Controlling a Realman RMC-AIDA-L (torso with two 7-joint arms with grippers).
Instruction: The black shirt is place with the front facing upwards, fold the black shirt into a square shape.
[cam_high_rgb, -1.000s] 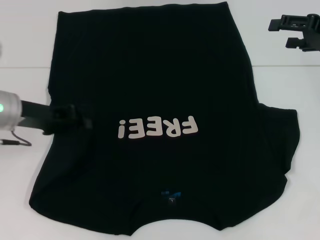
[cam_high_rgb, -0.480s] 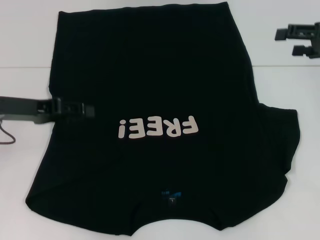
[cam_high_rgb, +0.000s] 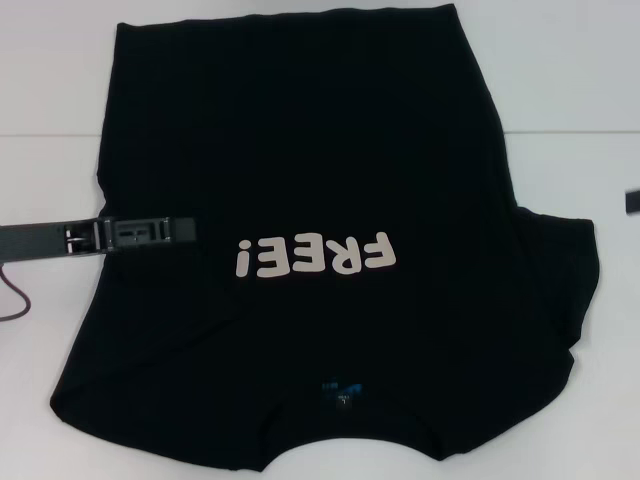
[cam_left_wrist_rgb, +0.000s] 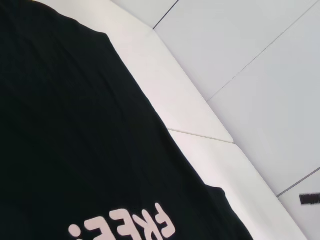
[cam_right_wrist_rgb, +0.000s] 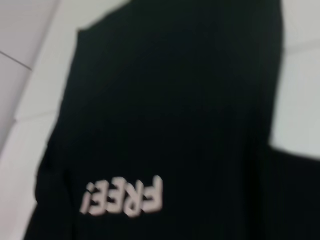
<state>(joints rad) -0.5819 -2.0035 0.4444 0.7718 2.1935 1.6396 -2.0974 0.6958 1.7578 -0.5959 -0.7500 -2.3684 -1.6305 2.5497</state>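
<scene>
Shirt: the black shirt (cam_high_rgb: 330, 200) lies flat, front up, across the white table (cam_high_rgb: 570, 90), collar and small blue neck label (cam_high_rgb: 340, 390) toward the robot, hem at the far edge. The pale "FREE!" lettering (cam_high_rgb: 317, 254) sits mid-chest and reads upside down in the head view. 1 sleeve spreads out on the robot's right side; on the left the cloth runs in a plain slanting edge with no sleeve showing — whether it is tucked under cannot be told.

Left gripper (cam_high_rgb: 185, 231): reaches in low over the shirt's left edge, just beside the lettering, fingers well apart and still opening (no cloth visibly between them).

Right gripper (cam_high_rgb: 633, 201): only a dark sliver at the frame's right edge, well apart from the shirt; its fingers cannot be judged.

Stage, as a judgement: folding barely begun — at most 1 side turned in.

Risks: a grasp from mid-panel could pinch only the top layer and drag the body askew; with the right arm away, nothing holds the far side, so a pull could bunch the fabric and spoil square edges.
</scene>
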